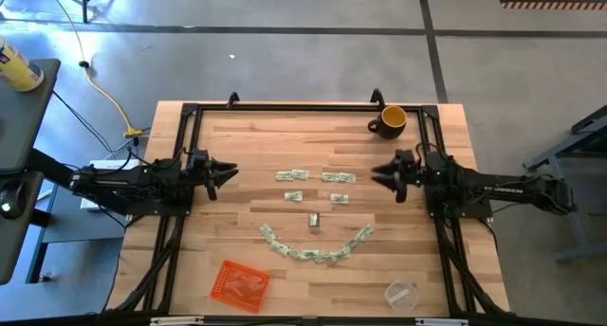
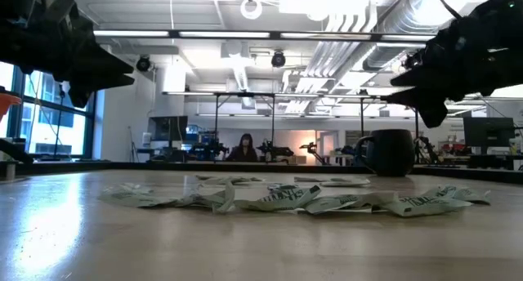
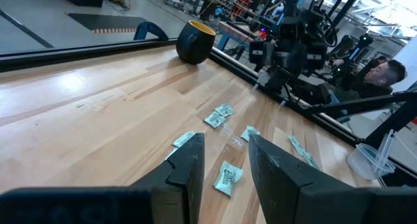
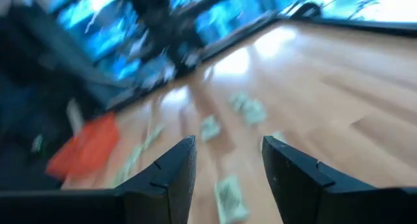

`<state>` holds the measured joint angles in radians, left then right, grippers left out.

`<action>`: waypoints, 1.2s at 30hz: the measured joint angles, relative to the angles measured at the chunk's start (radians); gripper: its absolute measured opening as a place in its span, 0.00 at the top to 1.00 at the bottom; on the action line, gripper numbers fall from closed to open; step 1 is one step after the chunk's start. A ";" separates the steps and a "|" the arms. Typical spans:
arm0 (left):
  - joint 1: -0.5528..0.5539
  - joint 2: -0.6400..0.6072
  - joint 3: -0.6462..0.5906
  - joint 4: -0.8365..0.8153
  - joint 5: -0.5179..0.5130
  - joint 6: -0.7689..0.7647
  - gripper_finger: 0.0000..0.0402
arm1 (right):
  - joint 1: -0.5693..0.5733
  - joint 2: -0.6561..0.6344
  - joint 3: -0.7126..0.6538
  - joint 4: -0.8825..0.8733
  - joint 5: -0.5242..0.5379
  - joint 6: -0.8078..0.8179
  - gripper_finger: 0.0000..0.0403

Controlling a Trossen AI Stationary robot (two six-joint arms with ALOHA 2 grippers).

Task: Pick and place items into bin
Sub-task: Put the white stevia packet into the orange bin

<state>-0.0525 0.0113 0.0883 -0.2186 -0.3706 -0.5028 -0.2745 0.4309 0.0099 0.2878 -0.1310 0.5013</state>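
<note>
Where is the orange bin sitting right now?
In the high view the orange bin lies at the table's near edge on the left arm's side, empty, below-left of the curved row of paper pieces, with the clear plastic cup across from it.

Both arms are done in plain matte black, boxy segments with chunky joints. White lettering can be made out along the right arm's forearm, too small to read. The left tool [image 3: 225, 165] is made of two flat, angular black fingers [image 3: 189, 168]; the right tool [image 4: 228, 168] is built the same, with stepped edges.
</note>
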 joint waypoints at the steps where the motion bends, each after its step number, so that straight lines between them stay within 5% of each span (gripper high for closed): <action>1: 0.000 0.000 0.000 0.000 0.000 0.000 0.62 | 0.000 0.000 0.000 0.013 0.030 0.026 0.58; 13: 0.000 0.000 0.000 0.000 0.000 0.000 0.62 | 0.000 0.000 0.000 0.193 0.166 0.372 0.58; 19: 0.000 0.000 0.000 0.000 0.000 0.000 0.62 | 0.000 0.001 0.006 0.344 0.082 0.514 0.58; 23: 0.000 0.000 0.000 0.000 0.000 0.000 0.62 | 0.020 0.018 0.078 0.281 -0.104 0.483 0.58; 28: 0.000 0.000 0.000 0.000 0.000 0.000 0.62 | 0.157 0.104 0.302 -0.221 -0.135 0.296 0.58; 32: 0.000 0.000 0.000 0.000 0.000 0.000 0.62 | 0.292 0.228 0.487 -0.768 -0.013 0.111 0.58; 36: 0.000 0.000 0.000 0.000 0.000 0.000 0.62 | 0.420 0.358 0.597 -1.035 0.128 -0.062 0.58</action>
<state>-0.0523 0.0113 0.0885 -0.2185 -0.3706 -0.5028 0.1452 0.7893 0.6071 -0.7469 -0.0026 0.4393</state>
